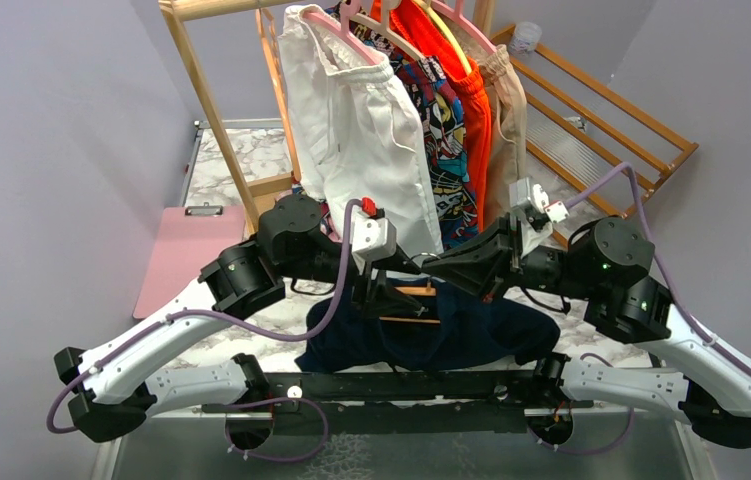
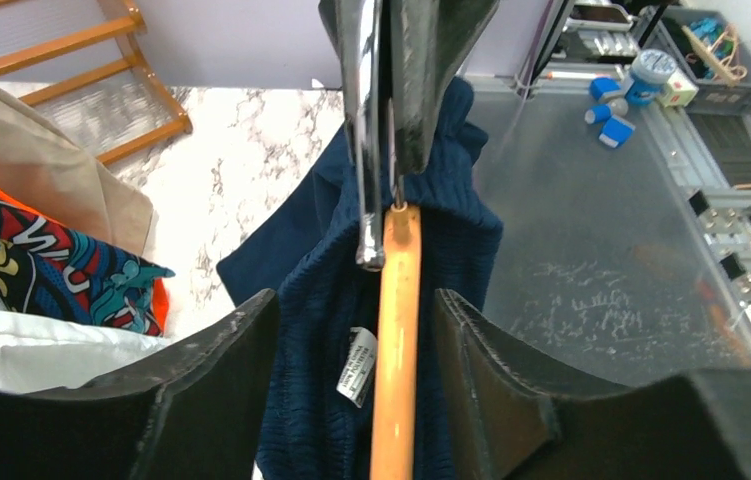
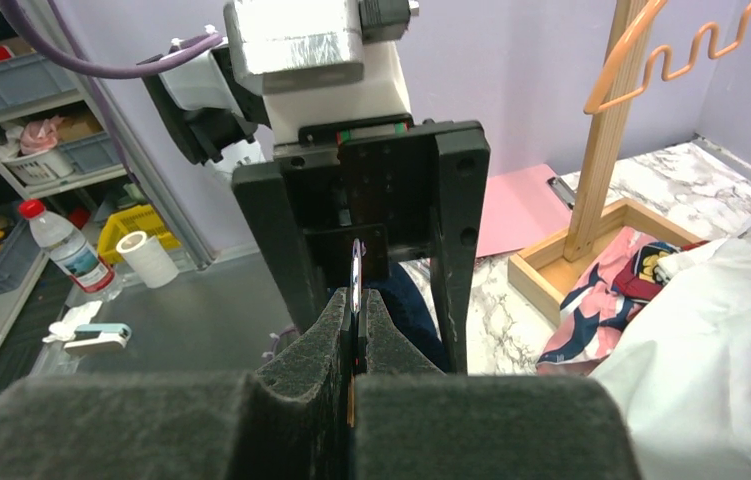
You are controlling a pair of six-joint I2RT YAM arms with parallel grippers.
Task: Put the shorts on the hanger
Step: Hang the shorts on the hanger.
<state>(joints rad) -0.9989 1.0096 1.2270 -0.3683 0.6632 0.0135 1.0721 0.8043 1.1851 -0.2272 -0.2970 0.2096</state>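
Observation:
The dark navy shorts [image 1: 451, 335] hang in the air above the marble table between the two arms. The orange-tan wooden hanger [image 2: 396, 340] runs through them, beside the white label [image 2: 356, 366] in the waistband. My right gripper [image 3: 354, 300] is shut on the hanger's metal hook [image 2: 366, 130] and holds the hanger up; it sits at the centre of the top view [image 1: 431, 263]. My left gripper [image 2: 356, 300] faces it, open. Its fingers [image 2: 221, 380] straddle the hanger's wood and the gathered waistband, with a gap on each side. The top view shows the left gripper [image 1: 389, 293] just over the shorts.
Behind the arms a wooden rack [image 1: 206, 100] carries white shorts [image 1: 361, 130] and a patterned pair [image 1: 446, 130] on pink hangers, and orange shorts [image 1: 473, 100] on a yellow one. A pink clipboard [image 1: 186, 255] lies at the left. Wooden slats [image 1: 601, 110] lean at the back right.

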